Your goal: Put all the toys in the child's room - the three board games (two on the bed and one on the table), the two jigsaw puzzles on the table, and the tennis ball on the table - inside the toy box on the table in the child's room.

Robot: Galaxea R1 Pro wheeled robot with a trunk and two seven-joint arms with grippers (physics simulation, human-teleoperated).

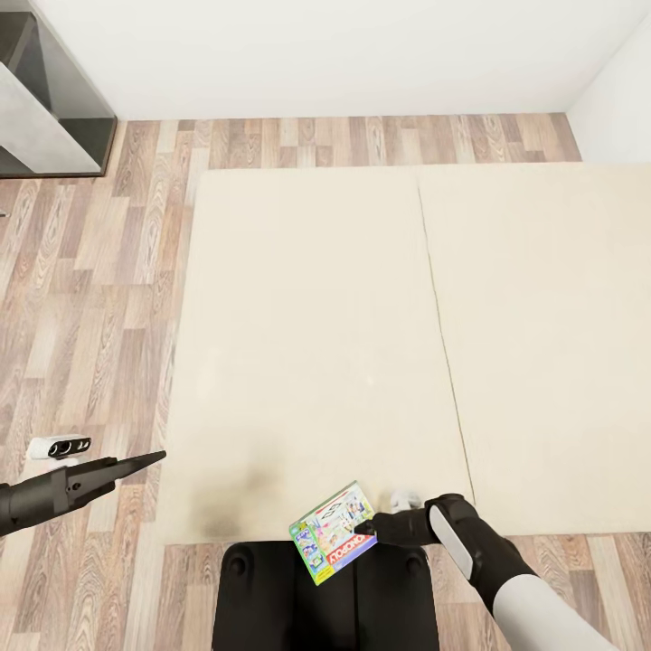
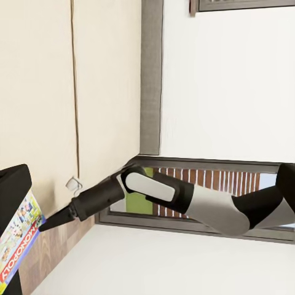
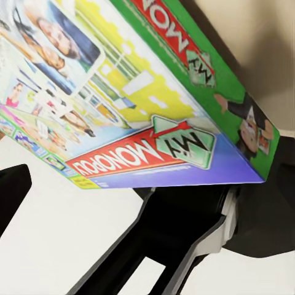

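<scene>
As the right claw (image 1: 369, 527) pinches just the Monopoly box's (image 1: 333, 533) edge above the bed's near edge, it could twist & drop w/ any jerk; left claw (image 1: 154, 457) looks open, empty.

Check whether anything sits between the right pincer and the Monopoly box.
Nothing visible does: the right pincer already grips the flat green-edged Monopoly game box by its edge, at the near end of the beige bed.

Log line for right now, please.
right gripper: shut on Monopoly box | left gripper: free, open | bed: no other game seen
</scene>
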